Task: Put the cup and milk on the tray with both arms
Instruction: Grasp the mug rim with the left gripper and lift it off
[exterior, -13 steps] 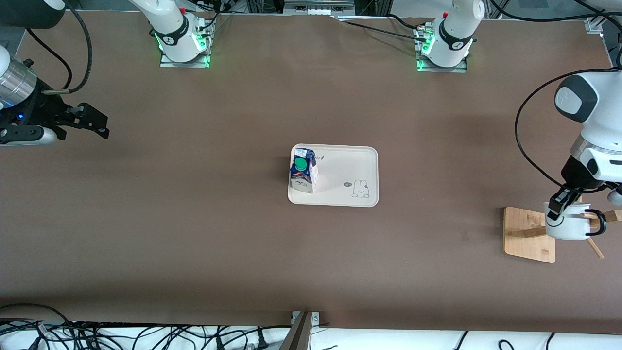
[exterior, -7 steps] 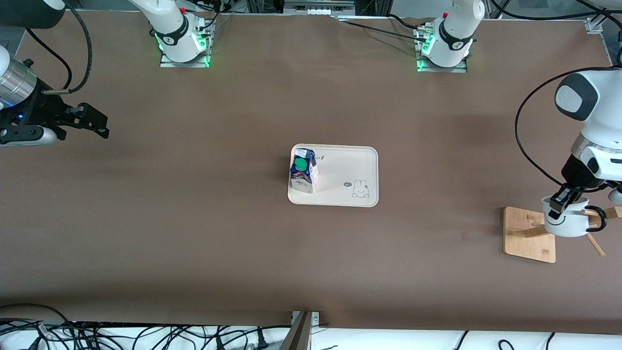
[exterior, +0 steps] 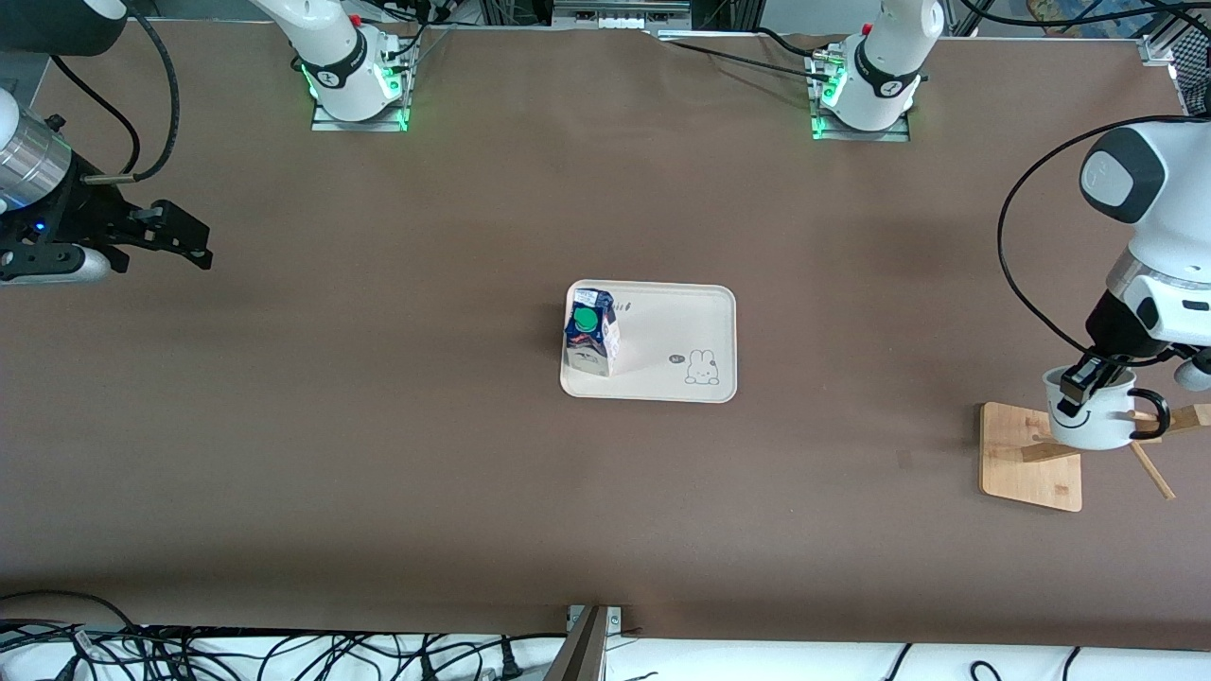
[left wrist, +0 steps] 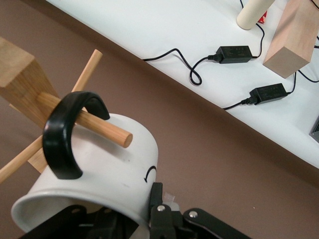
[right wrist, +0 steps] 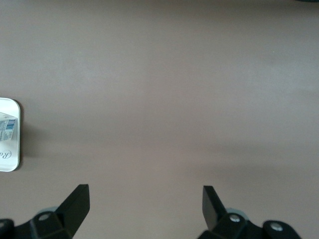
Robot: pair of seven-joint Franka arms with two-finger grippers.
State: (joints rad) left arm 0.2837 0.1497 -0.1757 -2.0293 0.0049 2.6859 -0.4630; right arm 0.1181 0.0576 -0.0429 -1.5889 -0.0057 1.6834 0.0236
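**Cup gripped at the stand, milk on the tray**

I saw the brown table (exterior: 397,454) carrying the cream tray (exterior: 672,326) at its middle, the milk carton (exterior: 590,342) upright on the tray's end toward the right arm. The wooden stand (exterior: 1026,454) sat at the left arm's end. The left gripper (exterior: 1088,380) was clamped on the cup's (exterior: 1097,426) rim, a peg (left wrist: 102,127) through its handle. The right gripper (right wrist: 145,198) waited, fingers spread, over bare table.
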